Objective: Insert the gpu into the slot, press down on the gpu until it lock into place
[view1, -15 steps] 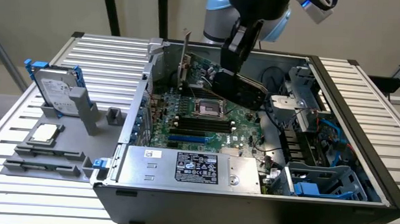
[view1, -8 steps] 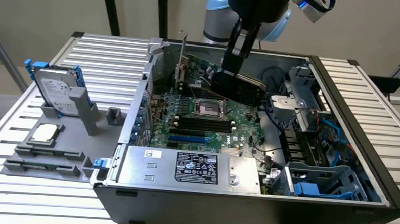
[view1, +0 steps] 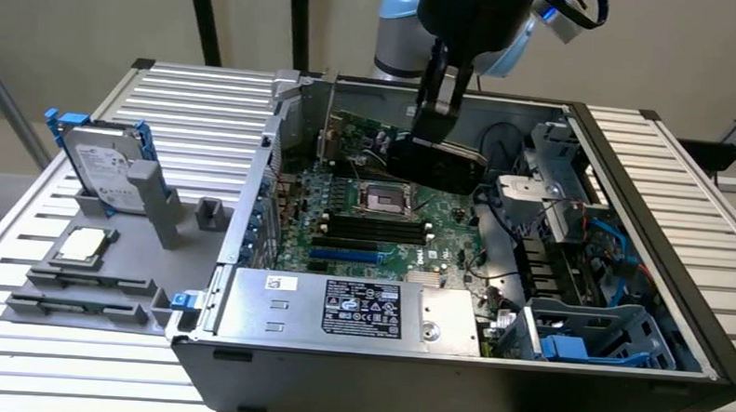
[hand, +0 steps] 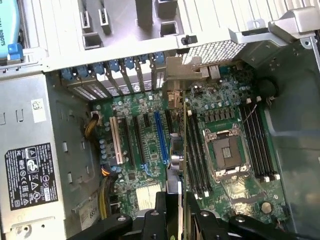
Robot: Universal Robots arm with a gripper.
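Note:
My gripper (view1: pixel 431 134) hangs inside the open computer case, shut on the gpu (view1: pixel 435 164), a flat black card held upright above the motherboard near the back wall. In the wrist view the gpu (hand: pixel 183 150) appears edge-on between my fingers (hand: pixel 156 220), its metal bracket toward the case's rear openings. The slot (view1: pixel 344 257) is a bright-blue strip on the board, close to the power supply and apart from the card. The card's edge runs roughly parallel to the slot (hand: pixel 160 135), offset toward the CPU socket side.
A silver power supply (view1: pixel 338 307) fills the case's front. The square CPU socket (view1: pixel 385 199) and black memory strips (view1: pixel 373 229) lie under the card. Cables and a drive cage (view1: pixel 586 337) crowd the exterior view's right. A hard drive (view1: pixel 102 166) stands on the grey fixture outside.

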